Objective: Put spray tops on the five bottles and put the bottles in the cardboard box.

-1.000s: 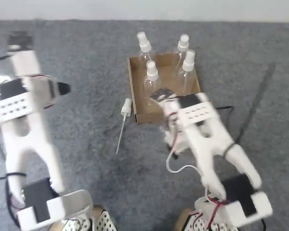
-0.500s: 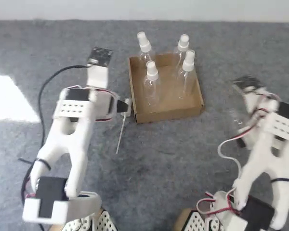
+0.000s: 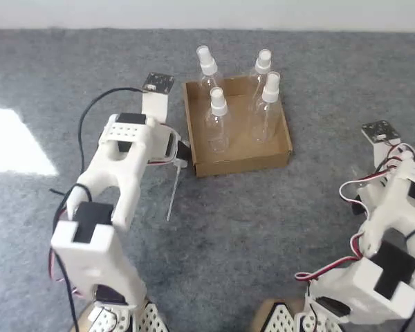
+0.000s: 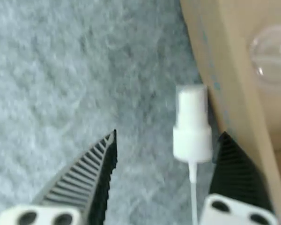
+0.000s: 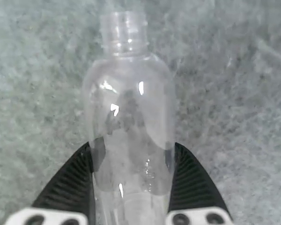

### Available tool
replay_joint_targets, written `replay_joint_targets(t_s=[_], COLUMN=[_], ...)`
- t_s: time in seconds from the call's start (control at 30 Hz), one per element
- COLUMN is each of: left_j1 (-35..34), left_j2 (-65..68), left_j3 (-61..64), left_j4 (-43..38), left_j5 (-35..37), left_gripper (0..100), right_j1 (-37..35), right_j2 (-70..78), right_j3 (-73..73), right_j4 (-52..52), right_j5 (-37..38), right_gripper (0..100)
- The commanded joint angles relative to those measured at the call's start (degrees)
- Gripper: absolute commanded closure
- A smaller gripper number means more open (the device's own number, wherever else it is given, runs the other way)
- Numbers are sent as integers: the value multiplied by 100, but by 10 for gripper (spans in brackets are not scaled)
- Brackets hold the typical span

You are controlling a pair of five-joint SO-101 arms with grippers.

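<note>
Well, from where I stand this is the pick-up of the last cap. In the high view the left gripper [image 3: 180, 148] sits left of centre, low over the grey carpet [image 3: 263, 228], right at the left wall of the cardboard box [image 3: 191, 131]. Its jaws stand wide open on either side of the white head of the loose spray top [image 4: 192, 127], touching nothing, with 1 jaw squeezed in between the cap and the box wall. The spray top lies flat just beside the box, and its thin dip tube [image 3: 172, 197] trails toward the lower part of the frame.

4 capped bottles [image 3: 218, 119] stand in the box at upper centre, as far as I can tell. The 5th bottle [image 5: 129, 93] has no cap, and the right gripper [image 5: 134, 151] is clamped on its clear body, open neck pointing away from the wrist, over at the right edge of the high view, well apart from the box.

To do this well, I'd say the left jaws should close on the thick head and not on the tube, which would likely bend or slip. The jaw by the cardboard needs care, or it may shove the box. After lifting, the tube has to go down the open neck, so the right arm should hold its bottle steady and upright.
</note>
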Motion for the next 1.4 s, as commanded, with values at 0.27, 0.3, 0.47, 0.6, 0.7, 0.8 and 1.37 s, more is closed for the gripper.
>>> replay_joint_targets(t_s=[0.27, 0.3, 0.47, 0.6, 0.7, 0.8, 1.37], left_j1=[62, 62, 62, 26, 0, -26, -44], left_j2=[782, 809, 809, 809, 747, 519, -2330], left_j3=[-1015, -1077, -1103, -1103, -1086, -831, 1815], left_j4=[149, 273, 677, 914, 1363, 1723, 730], left_j5=[53, 53, 44, -44, -220, -202, -299], left_gripper=[775, 794, 919, 976, 991, 991, 850], right_j1=[171, 171, 171, 171, 171, 171, 57], right_j2=[-22, -22, -13, -13, -13, -13, -22], right_j3=[-352, -352, -352, -352, -352, -352, 176], right_j4=[-101, -101, -101, -92, -84, -84, -40], right_j5=[-97, -97, -88, -88, -88, -88, 677], right_gripper=[993, 993, 993, 993, 993, 993, 991])
